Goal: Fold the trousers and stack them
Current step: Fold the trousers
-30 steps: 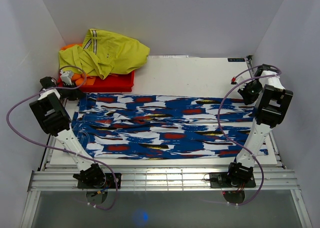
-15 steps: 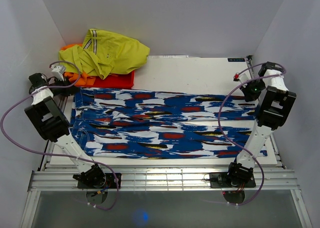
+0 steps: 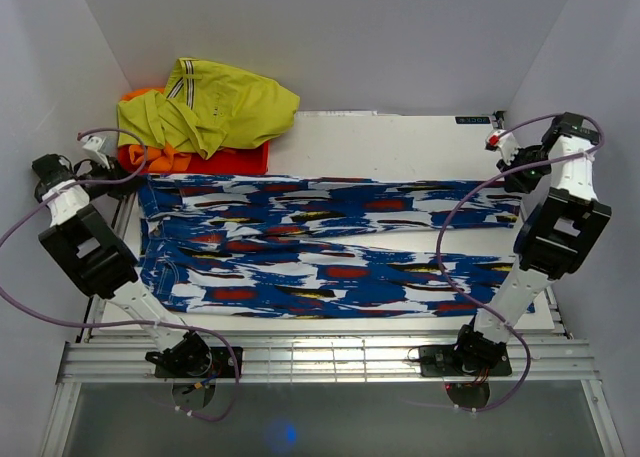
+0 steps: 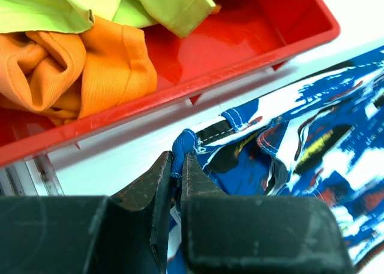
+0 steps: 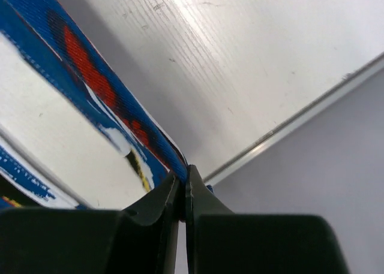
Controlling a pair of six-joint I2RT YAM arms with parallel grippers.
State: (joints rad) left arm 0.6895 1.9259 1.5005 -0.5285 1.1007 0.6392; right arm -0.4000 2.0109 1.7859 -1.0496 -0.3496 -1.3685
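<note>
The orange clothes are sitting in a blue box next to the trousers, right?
Not quite. The box is red, not blue. The left wrist view shows the orange clothes sitting in it, next to the trousers.

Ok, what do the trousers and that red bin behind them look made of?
The trousers look like thin woven cloth, matte, probably printed: stitched seams, soft wrinkles. The red bin looks like moulded plastic, glossy: bright sheen and stiff straight walls.
</note>
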